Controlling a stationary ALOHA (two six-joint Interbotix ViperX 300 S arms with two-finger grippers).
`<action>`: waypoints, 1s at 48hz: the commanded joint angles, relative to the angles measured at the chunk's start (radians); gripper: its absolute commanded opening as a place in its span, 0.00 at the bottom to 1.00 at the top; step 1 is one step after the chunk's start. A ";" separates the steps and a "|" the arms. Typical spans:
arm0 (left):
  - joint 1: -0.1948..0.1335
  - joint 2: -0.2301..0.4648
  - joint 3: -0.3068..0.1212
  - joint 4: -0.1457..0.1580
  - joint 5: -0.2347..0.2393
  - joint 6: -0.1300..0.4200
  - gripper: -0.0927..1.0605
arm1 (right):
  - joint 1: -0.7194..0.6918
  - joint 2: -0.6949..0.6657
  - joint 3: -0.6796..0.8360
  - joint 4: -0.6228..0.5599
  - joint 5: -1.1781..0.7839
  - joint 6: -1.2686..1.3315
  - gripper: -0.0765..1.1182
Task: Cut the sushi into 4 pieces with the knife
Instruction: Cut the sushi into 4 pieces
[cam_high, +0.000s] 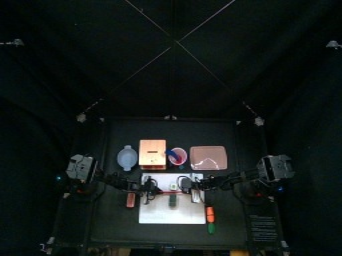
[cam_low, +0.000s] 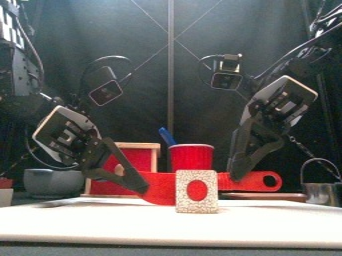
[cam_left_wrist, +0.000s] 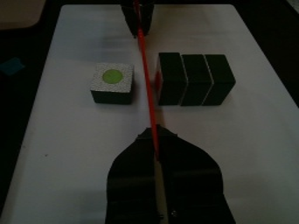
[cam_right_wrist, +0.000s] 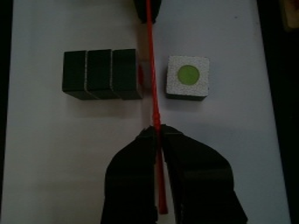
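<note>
So the sushi (cam_left_wrist: 195, 79) is on the white cutting board (cam_left_wrist: 70, 131) at the front middle of the table (cam_high: 100, 228): three dark green blocks are stuck together, and a single piece (cam_left_wrist: 114, 85) sits just beside them with a small gap between. By my count that's one cut done and two to go. The red knife (cam_left_wrist: 149, 83) runs right along that gap, and both ends are taken. The left claw (cam_left_wrist: 156, 138) is pinched narrow on one end and the right claw (cam_right_wrist: 156, 136) is clamped on the other. I can't tell whether the blade is touching the board or hanging a bit above it. As for handling, my guess is the blocks are stiff, light toy pieces that pop apart at the seams rather than actually slicing. The catch is that they're light enough to skate on a smooth board if the blade comes down off the seam or at a slant. The knife looks like thin plastic, so I'd expect some flex in the middle. Holding it at both ends makes sense to me, since that keeps the press flat and square over the next seam. If a block needs steadying, I'd grab it by its flat dark sides.
</note>
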 joint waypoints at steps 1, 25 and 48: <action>0.008 -0.002 -0.057 0.005 0.005 0.006 0.30 | -0.008 0.009 -0.032 0.000 0.000 -0.002 0.28; 0.061 -0.155 -0.034 0.106 0.017 0.012 0.30 | -0.040 -0.161 -0.031 -0.032 0.071 -0.002 0.28; -0.026 -0.221 -0.002 0.091 0.025 0.005 0.30 | 0.034 -0.192 -0.020 0.014 0.054 0.000 0.28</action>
